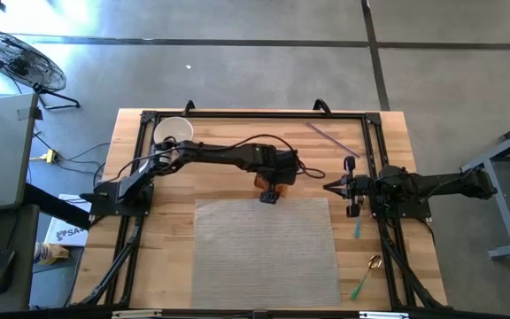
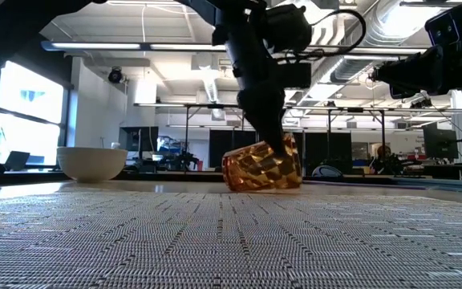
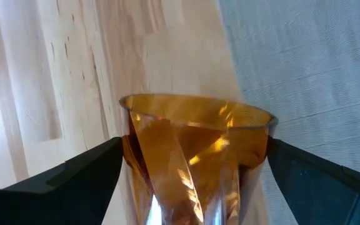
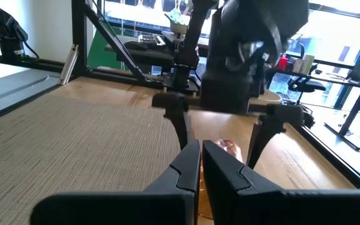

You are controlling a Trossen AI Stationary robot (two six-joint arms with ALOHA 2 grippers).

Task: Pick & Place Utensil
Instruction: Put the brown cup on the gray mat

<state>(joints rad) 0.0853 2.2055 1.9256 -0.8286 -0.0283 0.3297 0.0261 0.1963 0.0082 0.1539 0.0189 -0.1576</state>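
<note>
An amber faceted cup [image 1: 264, 182] lies tilted just beyond the far edge of the grey mat; it also shows in the low view [image 2: 257, 172] and between the fingers in the left wrist view [image 3: 195, 162]. My left gripper [image 1: 271, 190] reaches over it from the table's left and is shut on it. My right gripper [image 1: 329, 186] hovers to the cup's right, shut and holding nothing [image 4: 200, 164]. Teal utensils [image 1: 359, 226] [image 1: 358, 286] and a gold one [image 1: 374, 262] lie by the table's right edge. A white bowl [image 1: 173, 131] stands far left. My left gripper holds the amber cup by its side wall below the rim [image 3: 130, 140], pinched between the two fingers [image 3: 86, 175], one on either side. The fingers slant down from above. The cup is tilted, its lower side on the wood [image 2: 251, 189], its rim [image 3: 195, 103] pointing toward the wrist camera.
The grey woven mat [image 1: 264, 252] covers the near middle of the table. A thin purple stick [image 1: 330, 137] lies far right. A black frame [image 1: 255, 115] runs round the tabletop. The right arm's gripper is a short way from the cup.
</note>
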